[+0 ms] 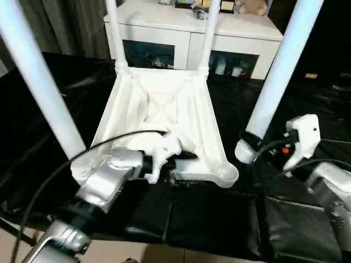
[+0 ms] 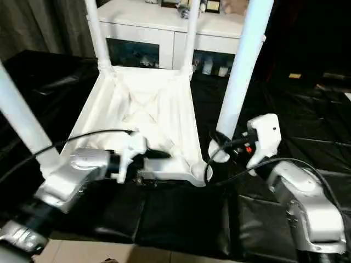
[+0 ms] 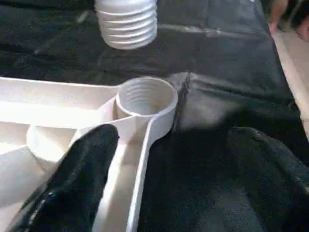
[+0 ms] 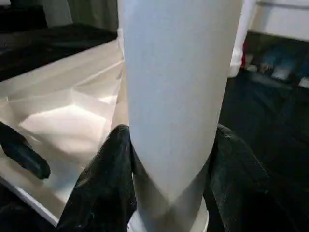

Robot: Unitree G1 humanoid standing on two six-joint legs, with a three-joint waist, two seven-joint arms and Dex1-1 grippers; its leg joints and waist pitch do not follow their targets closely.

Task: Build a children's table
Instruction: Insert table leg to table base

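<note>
right wrist view: right tool (image 4: 166,193) clamps upright leg (image 4: 178,87).

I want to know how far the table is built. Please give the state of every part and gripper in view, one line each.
Tabletop: upside down on the black cover, three legs standing in its sockets.
Near right socket: empty, threads showing.
Fourth leg: upright beside that socket, not yet inserted.
Right gripper: shut on the fourth leg near its threaded end.
Left gripper: open, over the tabletop's near edge.
Cabinet: doors closed.
</note>
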